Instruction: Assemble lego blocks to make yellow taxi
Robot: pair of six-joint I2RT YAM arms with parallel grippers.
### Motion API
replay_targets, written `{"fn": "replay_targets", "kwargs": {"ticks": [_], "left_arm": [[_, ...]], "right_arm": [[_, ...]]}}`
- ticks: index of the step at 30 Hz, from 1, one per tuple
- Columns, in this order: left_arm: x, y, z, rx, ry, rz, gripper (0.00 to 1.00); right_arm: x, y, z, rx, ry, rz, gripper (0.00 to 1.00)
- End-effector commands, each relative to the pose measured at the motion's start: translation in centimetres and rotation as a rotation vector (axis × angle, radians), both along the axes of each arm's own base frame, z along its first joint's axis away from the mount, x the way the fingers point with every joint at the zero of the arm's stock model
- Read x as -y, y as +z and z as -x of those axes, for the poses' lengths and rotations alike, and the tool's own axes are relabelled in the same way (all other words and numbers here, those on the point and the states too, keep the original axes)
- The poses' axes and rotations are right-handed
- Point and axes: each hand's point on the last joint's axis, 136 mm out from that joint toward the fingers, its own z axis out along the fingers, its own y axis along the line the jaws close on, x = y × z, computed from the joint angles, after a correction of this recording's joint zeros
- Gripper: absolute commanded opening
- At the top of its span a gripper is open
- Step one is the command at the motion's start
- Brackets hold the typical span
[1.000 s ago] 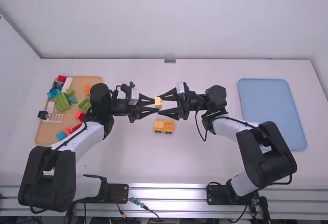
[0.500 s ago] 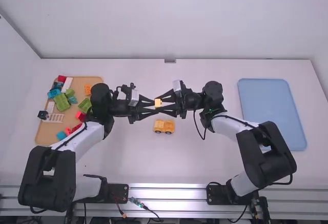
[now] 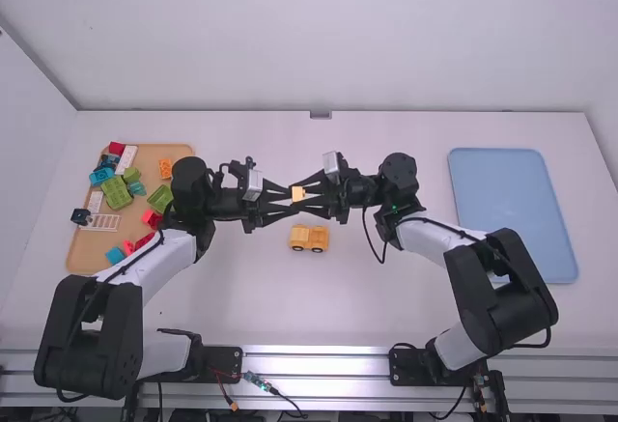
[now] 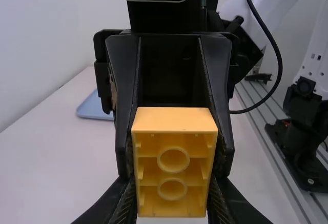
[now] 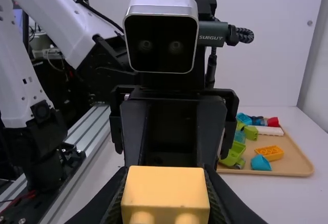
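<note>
Yellow plastic is caught between the two arms: one small block (image 4: 174, 119), up off the desk (image 3: 348, 306), with the left arm's fingers (image 4: 115, 203) and the right arm's fingers (image 5: 110, 201) both closed on its sides. It lies tipped over, the hollow underside facing the left wrist and the studs towards the right. This looks like a handover, perhaps to get a better grip before building; the shared hold keeps the block from falling while one side takes over. Letting go too soon could drop or twist it.

The started car (image 3: 309, 239), also yellow, sits on the desk just below the meeting point, probably left there so the block can go on next as a cab or roof. Spare bricks (image 3: 114, 192) lie on a wooden tray (image 5: 292, 170) beside the left arm, and a blue tray (image 3: 512, 210) rests at the far right, perhaps for the finished taxi.
</note>
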Motion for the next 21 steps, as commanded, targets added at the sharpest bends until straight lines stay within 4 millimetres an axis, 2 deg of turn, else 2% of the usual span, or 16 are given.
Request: {"fn": "replay_targets", "kwargs": {"ticks": [1,6,7,8,9,10,11,12,13,19,21], "left_arm": [[0.2,-0.1,0.3,-0.012,0.004,-0.001,0.02],[0.1,-0.2,0.3,-0.014,0.004,-0.001,0.02],[0.1,-0.2,0.3,-0.017,0.004,-0.001,0.15],[0.2,-0.2,0.3,-0.017,0.004,-0.001,0.41],[0.2,-0.2,0.3,-0.017,0.004,-0.001,0.41],[0.1,-0.2,0.3,-0.02,0.004,-0.002,0.64],[0.2,-0.2,0.3,-0.02,0.004,-0.002,0.8],[0.1,-0.2,0.3,-0.021,0.004,-0.002,0.93],[0.1,-0.2,0.3,-0.021,0.004,-0.002,0.99],[0.1,-0.6,0.1,-0.046,0.021,-0.008,0.99],[-0.1,-1.1,-1.1,-0.081,0.095,-0.023,0.99]], "right_arm": [[-0.2,0.5,0.2,0.043,0.027,-0.009,0.26],[-0.1,0.5,0.1,0.049,0.026,-0.01,0.22],[0.0,0.5,0.0,0.049,0.022,-0.01,0.22],[0.1,0.5,-0.2,0.049,0.016,-0.01,0.22],[0.1,0.5,-0.2,0.049,0.016,-0.01,0.22],[0.4,0.5,-0.4,0.049,0.008,-0.01,0.22],[0.5,0.5,-0.6,0.049,0.001,-0.01,0.22],[0.7,0.6,-0.8,0.043,-0.004,-0.009,0.2],[0.8,0.6,-0.9,0.04,-0.008,-0.009,0.18],[2.0,0.7,-2.6,0.028,-0.056,-0.002,0.19],[2.7,0.8,-3.2,0.03,-0.079,-0.002,0.2]]}}
